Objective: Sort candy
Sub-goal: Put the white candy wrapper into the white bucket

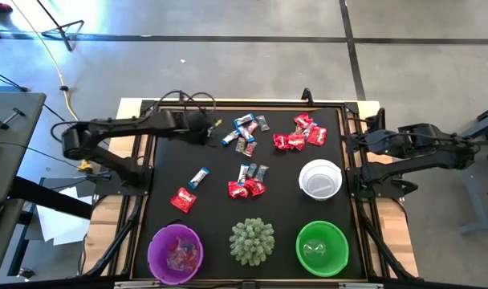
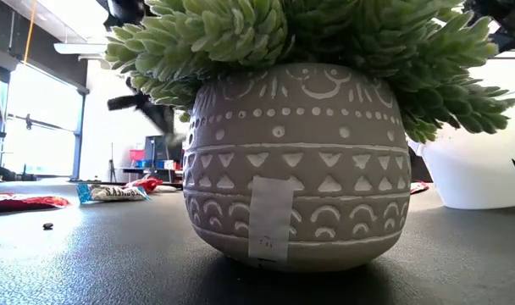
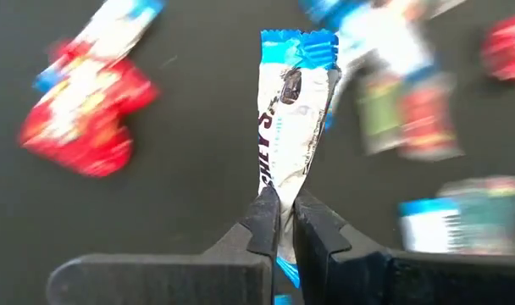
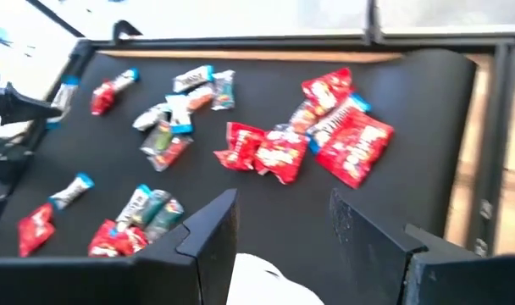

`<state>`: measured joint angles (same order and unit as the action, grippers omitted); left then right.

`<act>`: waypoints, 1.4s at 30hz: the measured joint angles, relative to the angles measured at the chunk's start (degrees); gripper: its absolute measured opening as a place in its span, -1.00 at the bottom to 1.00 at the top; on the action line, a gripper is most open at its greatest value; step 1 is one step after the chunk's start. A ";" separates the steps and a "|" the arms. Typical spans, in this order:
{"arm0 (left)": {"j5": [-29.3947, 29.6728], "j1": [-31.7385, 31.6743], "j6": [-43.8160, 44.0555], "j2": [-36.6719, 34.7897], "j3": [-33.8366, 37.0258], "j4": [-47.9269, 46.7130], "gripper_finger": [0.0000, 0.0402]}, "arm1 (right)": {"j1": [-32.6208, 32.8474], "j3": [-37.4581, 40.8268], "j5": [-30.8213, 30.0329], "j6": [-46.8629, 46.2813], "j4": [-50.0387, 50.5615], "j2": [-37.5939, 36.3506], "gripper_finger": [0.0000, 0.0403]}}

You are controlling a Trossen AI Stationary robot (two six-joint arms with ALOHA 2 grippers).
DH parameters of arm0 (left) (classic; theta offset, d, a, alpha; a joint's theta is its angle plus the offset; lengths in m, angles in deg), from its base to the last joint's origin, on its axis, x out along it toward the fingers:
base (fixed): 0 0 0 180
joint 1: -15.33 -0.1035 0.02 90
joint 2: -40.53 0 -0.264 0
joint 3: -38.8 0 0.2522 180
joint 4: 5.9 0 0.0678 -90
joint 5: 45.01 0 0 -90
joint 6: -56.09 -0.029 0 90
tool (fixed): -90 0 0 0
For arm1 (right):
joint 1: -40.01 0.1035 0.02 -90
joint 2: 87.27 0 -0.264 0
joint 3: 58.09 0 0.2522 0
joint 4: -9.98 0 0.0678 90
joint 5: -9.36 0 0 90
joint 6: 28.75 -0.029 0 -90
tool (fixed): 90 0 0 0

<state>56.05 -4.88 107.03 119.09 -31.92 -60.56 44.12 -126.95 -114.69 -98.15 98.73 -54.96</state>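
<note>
Two arms at a black table [image 1: 220, 209], high view read left to right. Left claw [image 1: 213, 128] sits at about 10 o'clock on the mat, clenched on one blue-and-white candy [image 3: 293, 102]; its wrist view shows the wrapper's tail pinched between the fingertips [image 3: 266, 222], the rest hanging free, probably a thin-edge grab so the piece lifts clear of its neighbours. Purple bowl [image 1: 176, 253] at 7 o'clock already has wrappers inside, likely one sorting target. Loose candy: a red pack [image 1: 182, 200] and a blue-white bar [image 1: 199, 177] left of centre, a mixed cluster [image 1: 246, 133] at 12 o'clock, a red pile [image 1: 302, 134] at 1 o'clock, another small heap [image 1: 248, 185] at centre. Spiky green plant [image 1: 252, 241] at 6 o'clock, not candy. White bowl [image 1: 320, 179] at 3 o'clock, green bowl [image 1: 322, 249] at 5 o'clock; contents of the green one hard to read. Right claw [image 4: 279, 224] is at the mat's 3 o'clock edge, part open, nothing in it, already moving.

Hidden: low view is almost filled by the plant's pot [image 2: 291, 169], so the grasp is not visible there. Left wrist view's surrounding wrappers are smeared. Which bowl takes which colour cannot be told.
</note>
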 joint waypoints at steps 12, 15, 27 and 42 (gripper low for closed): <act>-0.05 5.03 -6.49 -2.21 -5.36 32.98 -0.96 | 0.01 -0.02 -0.98 14.20 -19.49 5.82 -0.09; -0.05 5.54 -8.70 -1.90 -6.35 36.93 -0.96 | 0.00 -0.02 -2.17 18.92 -27.27 8.38 -0.09; -0.03 8.89 -12.77 -1.92 -6.35 40.75 -0.96 | -0.02 -0.02 -6.22 33.61 -62.63 21.51 -0.09; -1.39 13.05 -17.08 -1.92 -6.35 45.49 -0.96 | -0.02 -0.02 -4.95 34.61 -89.28 35.87 -0.09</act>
<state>54.66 8.17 89.95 117.17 -38.27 -15.06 44.11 -126.97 -119.64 -63.54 9.45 -19.09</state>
